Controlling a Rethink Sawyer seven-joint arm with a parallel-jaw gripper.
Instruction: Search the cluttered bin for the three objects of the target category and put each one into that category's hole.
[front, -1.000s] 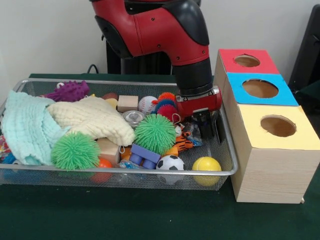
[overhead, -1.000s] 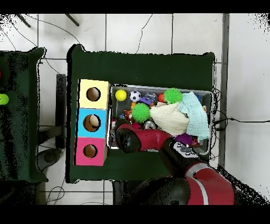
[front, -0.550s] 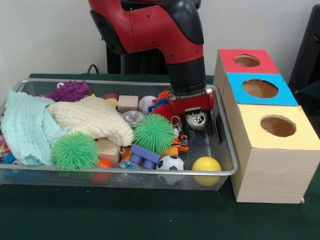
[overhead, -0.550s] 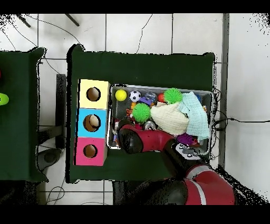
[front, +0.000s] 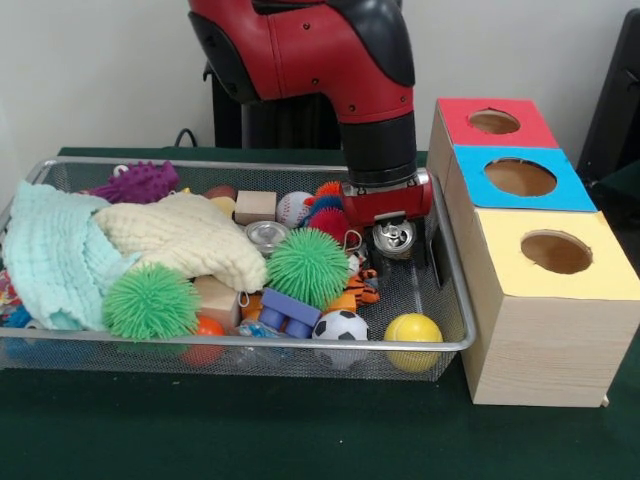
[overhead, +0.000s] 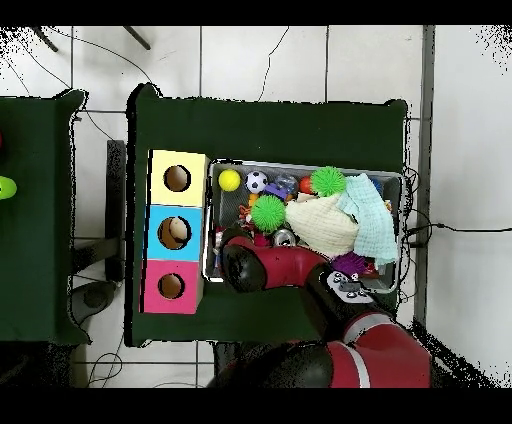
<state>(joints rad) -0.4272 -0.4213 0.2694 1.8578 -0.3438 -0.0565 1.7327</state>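
Pincer: the gripper (front: 396, 238) holds a small silver can (front: 394, 237) tight, lifted a little above the wire bin (front: 250, 346).
Can: it hangs at the bin's end next to the wooden box (front: 545, 330), close to the blue hole (front: 520, 177).
Done: something pale sits inside the blue hole when seen from above, so one thing may be in already.
Left: this can must go into a hole. Another silver can (front: 267, 236) lies by the cream cloth (front: 185, 238).

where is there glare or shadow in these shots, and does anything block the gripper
Front view: the small metal can under the gripper glints; even lighting, soft shadow beside the wooden box. Overhead view: the arm hides the gripper entirely.
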